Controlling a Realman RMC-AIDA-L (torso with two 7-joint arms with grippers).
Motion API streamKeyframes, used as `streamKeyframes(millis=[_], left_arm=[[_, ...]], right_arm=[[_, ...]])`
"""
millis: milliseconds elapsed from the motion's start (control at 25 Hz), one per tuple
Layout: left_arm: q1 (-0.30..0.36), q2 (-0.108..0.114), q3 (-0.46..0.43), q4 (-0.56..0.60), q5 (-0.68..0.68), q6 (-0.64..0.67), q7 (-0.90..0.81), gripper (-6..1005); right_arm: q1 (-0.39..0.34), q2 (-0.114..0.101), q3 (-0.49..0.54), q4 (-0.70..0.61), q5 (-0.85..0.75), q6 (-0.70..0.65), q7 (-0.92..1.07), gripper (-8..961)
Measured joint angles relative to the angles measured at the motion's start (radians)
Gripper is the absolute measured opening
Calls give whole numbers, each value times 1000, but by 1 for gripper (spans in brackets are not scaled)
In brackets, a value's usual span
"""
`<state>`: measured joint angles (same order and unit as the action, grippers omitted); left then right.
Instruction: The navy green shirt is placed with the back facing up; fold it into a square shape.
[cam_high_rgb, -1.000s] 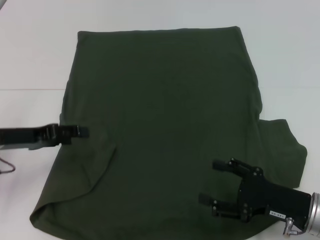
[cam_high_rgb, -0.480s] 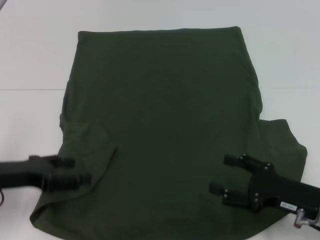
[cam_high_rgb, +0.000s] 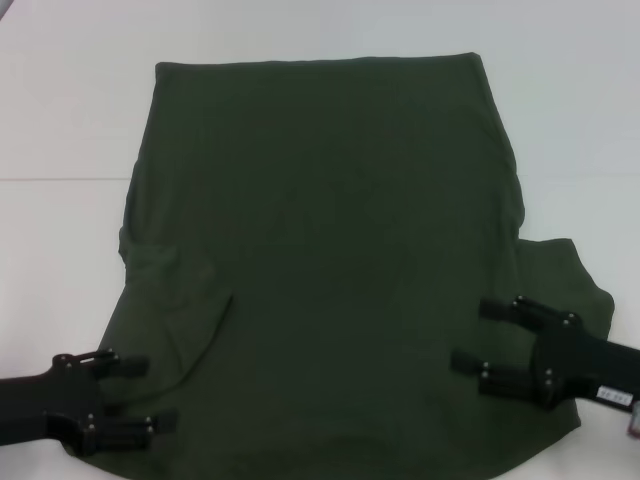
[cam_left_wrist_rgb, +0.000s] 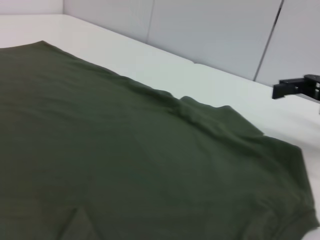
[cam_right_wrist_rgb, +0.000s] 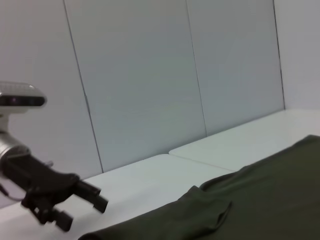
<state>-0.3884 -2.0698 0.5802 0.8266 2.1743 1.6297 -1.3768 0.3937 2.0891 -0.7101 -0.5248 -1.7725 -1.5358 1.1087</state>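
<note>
The navy green shirt (cam_high_rgb: 330, 250) lies flat on the white table, and it fills most of the left wrist view (cam_left_wrist_rgb: 125, 165). Its left sleeve is folded inward onto the body. The right sleeve (cam_high_rgb: 565, 280) sticks out to the side. My left gripper (cam_high_rgb: 140, 395) is open, low over the shirt's near left corner, with nothing between its fingers. It also shows in the right wrist view (cam_right_wrist_rgb: 80, 207). My right gripper (cam_high_rgb: 472, 334) is open over the shirt's near right part, beside the right sleeve, holding nothing.
The white table (cam_high_rgb: 60, 120) shows bare on both sides of the shirt and beyond its far edge. Grey wall panels (cam_right_wrist_rgb: 150, 75) stand behind the table. A black fingertip of the right gripper (cam_left_wrist_rgb: 295, 87) shows far off in the left wrist view.
My left gripper has moved from the shirt's left edge toward me to the near left corner. My right gripper has shifted to the right, toward the sleeve. The shirt has not moved.
</note>
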Motion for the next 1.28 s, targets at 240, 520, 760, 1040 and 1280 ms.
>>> streamKeyframes(millis=[240,520,760,1040,1280], left_arm=[[-6,-1,3,-3,-3,52,-3,875],[-22,-2,8,-5,-8,82,2,875],[-33,2,7,-3,-8,101,19,875],[-48,3,10,-4,-5,117,36,875],[-54,7,9,-4,-6,132,75,876]], right_arm=[[-8,0,-1,-283,-81,-35,495,926],[75,-30,10,-532,-391,-54,1179,924],[169,-56,130,-604,-689,-136,1506,924],[198,-60,186,-636,-920,-128,1631,925],[202,-55,189,-632,-1002,-89,1673,925]])
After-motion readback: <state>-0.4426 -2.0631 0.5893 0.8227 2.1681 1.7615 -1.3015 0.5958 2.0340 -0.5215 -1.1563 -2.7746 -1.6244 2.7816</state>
